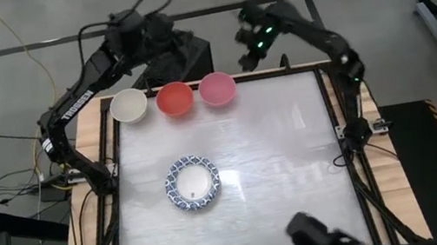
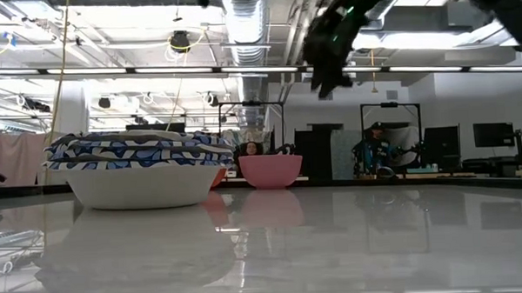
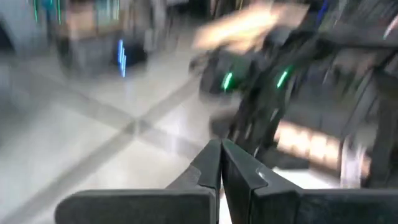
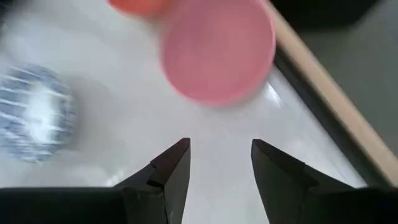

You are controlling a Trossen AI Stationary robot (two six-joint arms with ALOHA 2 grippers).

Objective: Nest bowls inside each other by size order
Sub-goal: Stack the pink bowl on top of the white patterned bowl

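A stack of blue-and-white patterned bowls (image 1: 193, 182) sits near the table's middle, nested in a white bowl (image 2: 140, 185) in the low view. A cream-white bowl (image 1: 129, 107), a red bowl (image 1: 174, 99) and a pink bowl (image 1: 217, 88) stand in a row along the far edge. My left gripper (image 3: 221, 155) is shut and empty, raised behind the far edge beyond the red bowl (image 1: 153, 32). My right gripper (image 4: 221, 155) is open and empty, raised beyond the far edge, just right of the pink bowl (image 4: 217, 50).
The table's wooden frame (image 1: 347, 102) runs round the white top. A dark box (image 1: 190, 56) stands behind the far edge between the arms. A dark object (image 1: 325, 242) rises at the near edge. Open table lies right of the stack.
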